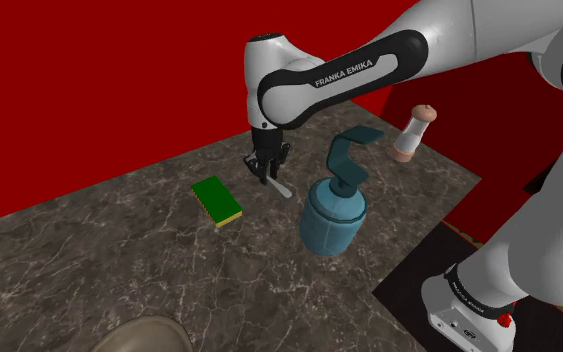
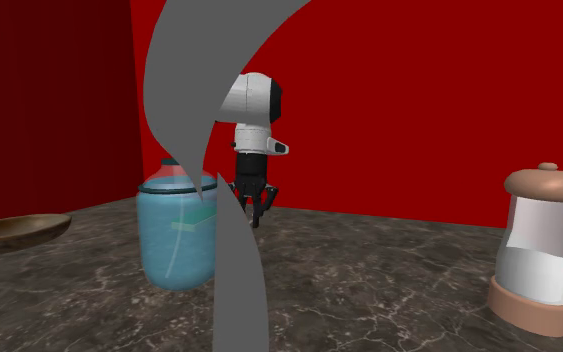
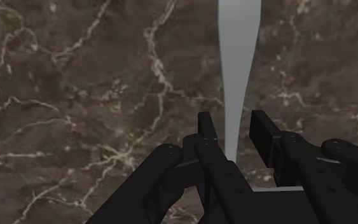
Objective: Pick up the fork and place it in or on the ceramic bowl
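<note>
Claw [image 3: 234,126] open, astride the thin handle of the fork [image 3: 238,44] flat on the bench [image 3: 75,76]; judged stiff, light, slippery, so pinch mid-handle squarely.

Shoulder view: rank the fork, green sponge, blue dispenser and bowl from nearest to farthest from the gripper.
1. Fork: directly under the gripper, between its open fingers.
2. Green sponge, toward the view's left, and blue dispenser, toward its right: too close to call.
3. Bowl: far off at the view's bottom edge.
</note>
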